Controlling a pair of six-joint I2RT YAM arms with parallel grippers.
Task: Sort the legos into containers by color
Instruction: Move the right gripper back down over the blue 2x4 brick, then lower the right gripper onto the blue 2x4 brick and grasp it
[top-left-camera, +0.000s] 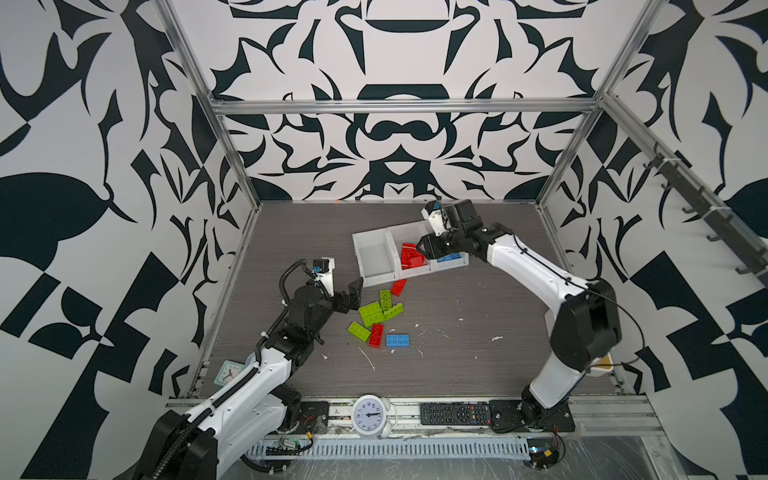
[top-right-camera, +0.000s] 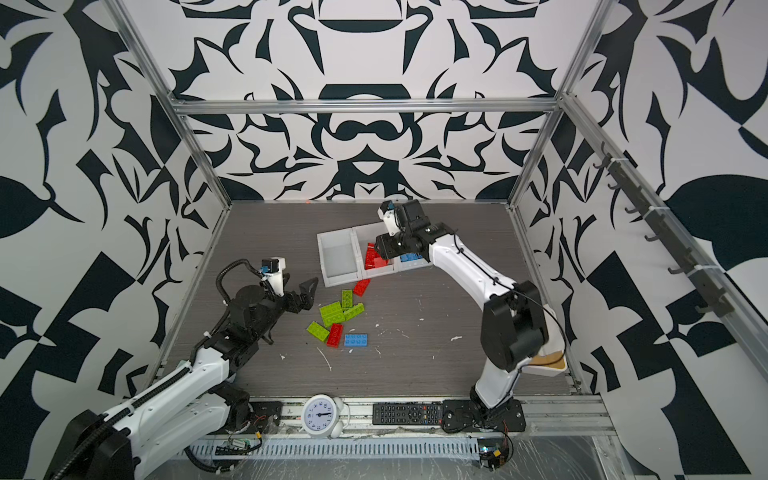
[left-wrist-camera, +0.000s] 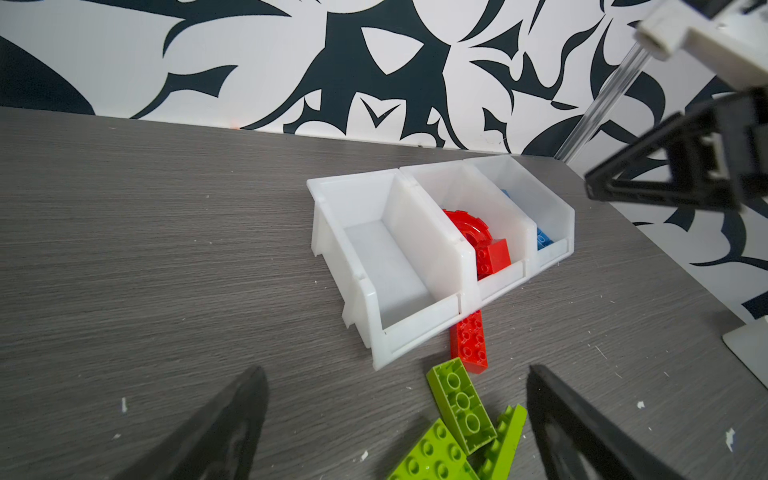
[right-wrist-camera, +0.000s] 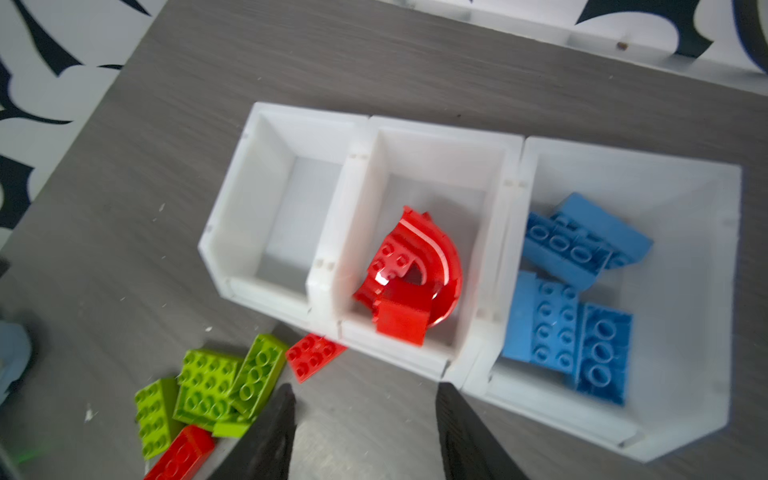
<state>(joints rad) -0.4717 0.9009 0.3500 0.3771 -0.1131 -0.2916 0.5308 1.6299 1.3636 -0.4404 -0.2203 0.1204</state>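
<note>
Robot lab cell: aluminium frame (top-left-camera: 399, 106), printed backdrop panels (top-left-camera: 415, 162), grey workbench (top-left-camera: 478, 299).

Both top views look steeply down from high above the front edge onto the whole gray tabletop (top-left-camera: 498, 311). The left wrist view looks low and slantwise across it at the three white bins (left-wrist-camera: 353, 187), near. The right wrist view looks almost straight down into them, closer. All four share the bins and green bricks (top-left-camera: 376, 311).
</note>
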